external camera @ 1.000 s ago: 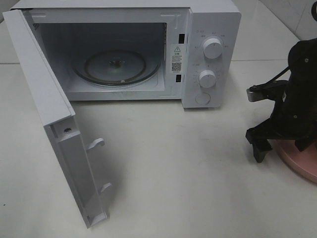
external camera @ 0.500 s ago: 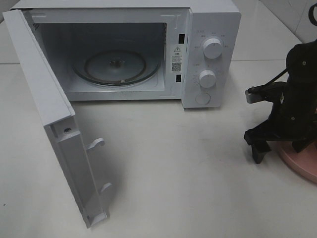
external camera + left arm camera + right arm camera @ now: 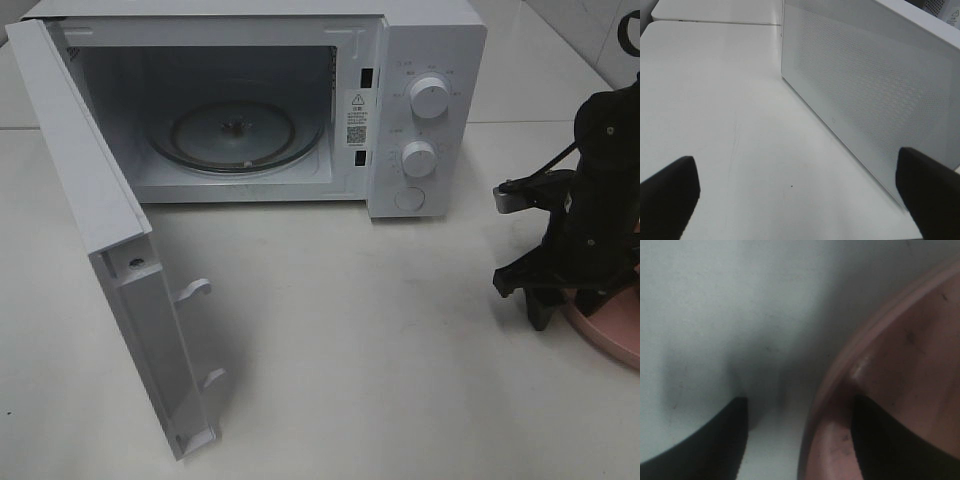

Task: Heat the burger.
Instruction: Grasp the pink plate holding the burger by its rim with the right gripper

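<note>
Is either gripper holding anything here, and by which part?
Nothing is gripped. The right gripper has its fingers straddling the rim of the pink plate, one inside, one outside with a gap showing. The left gripper is open and empty.

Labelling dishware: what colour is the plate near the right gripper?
Pink; the plate shows best in the right wrist view.

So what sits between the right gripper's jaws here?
The right gripper straddles the rim of the pink plate: in the right wrist view one jaw is over the table, the other over the plate's inside.
</note>
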`<state>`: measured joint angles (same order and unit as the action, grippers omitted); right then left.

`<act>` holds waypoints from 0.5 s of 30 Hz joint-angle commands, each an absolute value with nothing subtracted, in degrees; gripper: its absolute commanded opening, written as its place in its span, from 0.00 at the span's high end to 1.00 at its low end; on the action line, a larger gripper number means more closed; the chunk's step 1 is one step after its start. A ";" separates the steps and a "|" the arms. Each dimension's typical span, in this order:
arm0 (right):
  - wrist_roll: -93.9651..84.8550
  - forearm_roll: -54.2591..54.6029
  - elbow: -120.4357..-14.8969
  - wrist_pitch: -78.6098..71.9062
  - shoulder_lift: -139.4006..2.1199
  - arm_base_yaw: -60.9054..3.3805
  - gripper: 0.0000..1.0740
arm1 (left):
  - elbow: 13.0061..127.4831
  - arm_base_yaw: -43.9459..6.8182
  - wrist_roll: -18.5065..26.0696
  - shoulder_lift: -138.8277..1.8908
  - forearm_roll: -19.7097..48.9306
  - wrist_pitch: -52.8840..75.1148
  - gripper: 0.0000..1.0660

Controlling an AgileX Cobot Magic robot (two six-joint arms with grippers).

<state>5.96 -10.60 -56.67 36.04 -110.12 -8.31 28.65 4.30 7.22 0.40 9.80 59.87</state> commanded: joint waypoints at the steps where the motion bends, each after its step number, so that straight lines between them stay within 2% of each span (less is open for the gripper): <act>1: 6.99 -11.52 -56.78 37.01 -110.92 -8.08 0.57 | 28.48 4.30 7.16 1.43 10.49 59.53 0.06; 2: 8.08 -11.52 -56.78 37.01 -110.92 -8.08 0.68 | 28.48 4.30 7.16 1.43 10.49 59.53 0.06; 3: 8.08 -11.52 -56.78 37.01 -110.92 -8.08 0.68 | 28.48 4.30 7.16 1.43 10.49 59.53 0.06; 4: 8.14 -11.57 -56.78 37.01 -110.92 -8.08 0.82 | 28.48 4.30 7.16 1.43 10.49 59.53 0.06; 5: 8.37 -11.52 -56.78 36.96 -110.92 -8.08 0.87 | 28.48 4.30 7.16 1.43 10.49 59.53 0.06; 6: 8.37 -11.52 -56.78 36.96 -110.92 -8.08 0.87 | 28.48 4.30 7.16 1.43 10.49 59.53 0.06; 8: 8.48 -11.52 -56.78 36.90 -110.92 -8.08 1.00 | 28.48 4.30 7.16 1.43 10.49 59.53 0.06; 15: 11.06 -13.29 -56.78 37.30 -110.92 -8.25 1.00 | 28.48 4.30 7.16 1.43 10.49 59.53 0.06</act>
